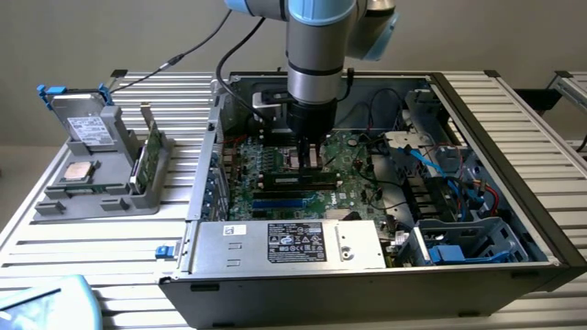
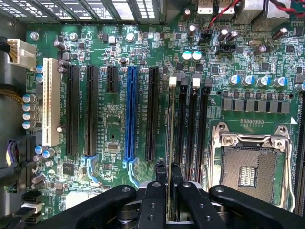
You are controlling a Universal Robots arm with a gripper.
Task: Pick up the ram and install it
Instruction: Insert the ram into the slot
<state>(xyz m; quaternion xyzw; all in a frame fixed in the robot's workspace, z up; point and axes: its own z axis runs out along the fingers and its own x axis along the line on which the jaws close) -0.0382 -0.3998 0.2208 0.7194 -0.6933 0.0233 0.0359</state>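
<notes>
Green ram (image 2: 170, 129) in gripper (image 2: 168, 174), labels unreadable.

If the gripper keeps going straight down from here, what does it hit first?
Probably the motherboard's memory slots: the gripper, shut on the ram, points straight down at them. How much gap remains is unclear.
</notes>
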